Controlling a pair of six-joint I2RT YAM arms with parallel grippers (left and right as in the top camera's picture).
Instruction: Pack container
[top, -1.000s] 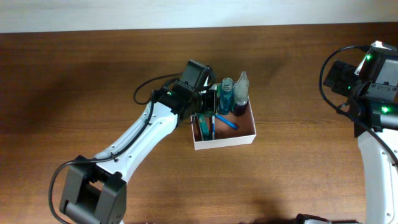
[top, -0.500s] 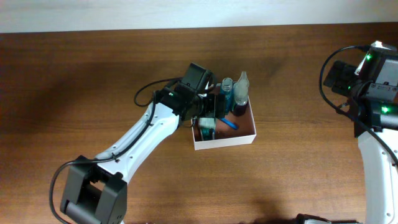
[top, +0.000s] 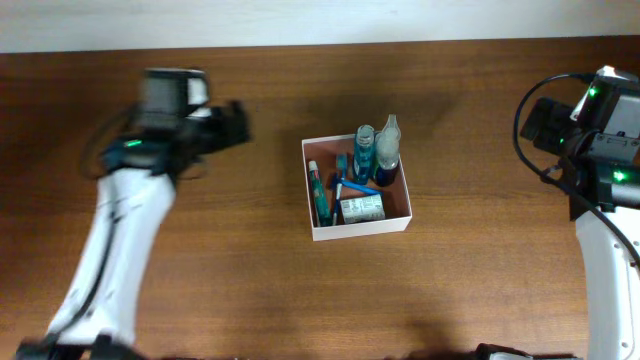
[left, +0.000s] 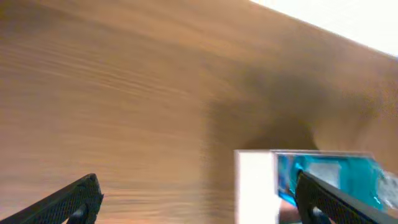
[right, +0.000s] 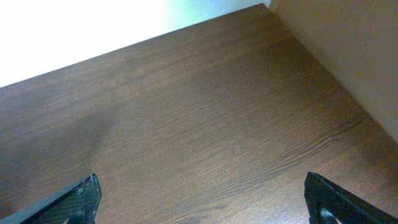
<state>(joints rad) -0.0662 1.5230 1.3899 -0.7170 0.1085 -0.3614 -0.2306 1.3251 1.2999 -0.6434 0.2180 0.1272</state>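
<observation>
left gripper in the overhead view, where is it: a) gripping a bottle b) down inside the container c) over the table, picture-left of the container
c: the left gripper hangs over the wooden table, well apart from the container, with its jaws open and empty.

Table (top: 250, 260): brown wood, fine grain, smooth, low sheen. Container (top: 360, 231): thin white walls, card-like, matt; inside reddish-brown, dull. Teal bottle (top: 364, 152): translucent plastic, glossy. My left arm (top: 110, 250): smooth white shell, plastic-looking.
</observation>
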